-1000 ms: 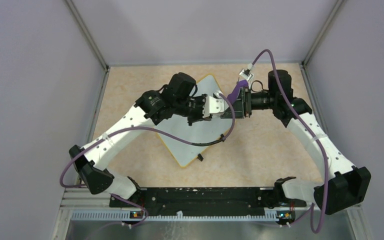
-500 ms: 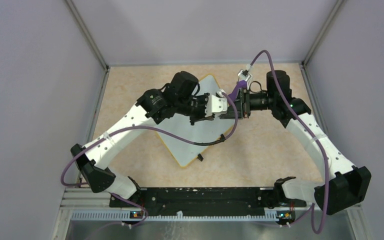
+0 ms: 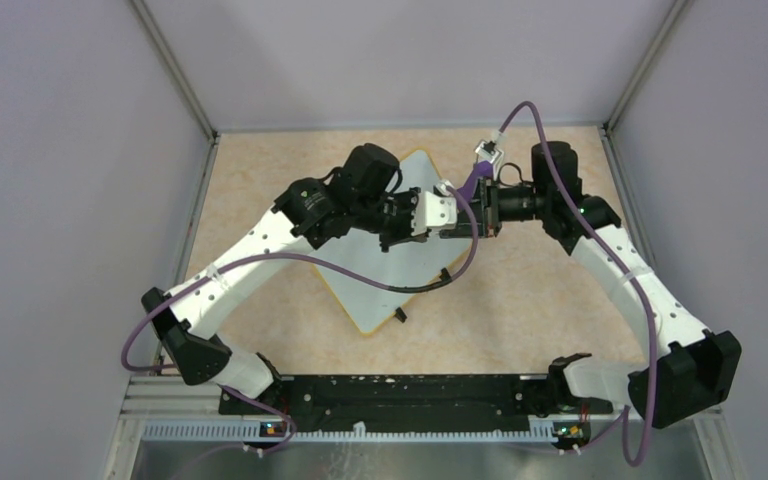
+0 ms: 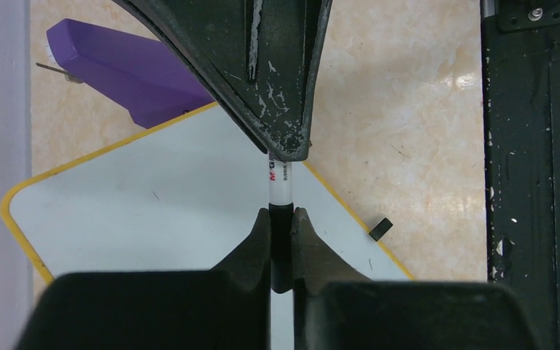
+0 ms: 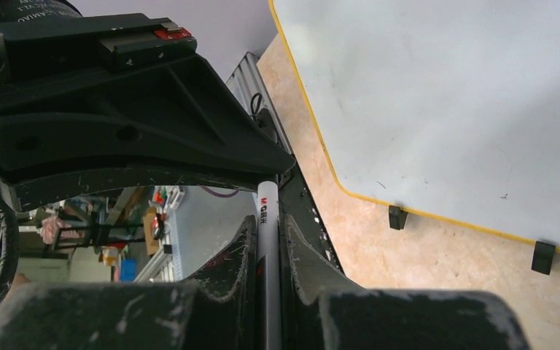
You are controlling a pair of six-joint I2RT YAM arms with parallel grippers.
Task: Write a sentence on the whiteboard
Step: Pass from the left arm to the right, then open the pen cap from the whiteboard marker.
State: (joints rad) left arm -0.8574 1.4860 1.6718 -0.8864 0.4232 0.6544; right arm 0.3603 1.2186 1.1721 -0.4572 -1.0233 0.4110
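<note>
The whiteboard (image 3: 400, 272) lies on the table turned like a diamond, with a yellow rim. It also shows in the left wrist view (image 4: 153, 211) and the right wrist view (image 5: 445, 95). No sentence shows on its visible surface. My two grippers meet tip to tip above its right part, both on one marker (image 4: 280, 182). My left gripper (image 4: 281, 213) is shut on the marker's black cap end. My right gripper (image 5: 266, 222) is shut on the white barrel (image 5: 267, 211). In the top view the left gripper (image 3: 442, 222) and right gripper (image 3: 472, 218) face each other.
A purple mount is fixed to the right gripper, above the table. Black clip feet (image 5: 397, 216) stick out from the board's rim. The black base rail (image 3: 400, 395) runs along the near edge. Grey walls enclose the table.
Both grippers, joined on the marker, have stayed in about the same place. The right gripper has closed on the marker; the left has stayed shut.
</note>
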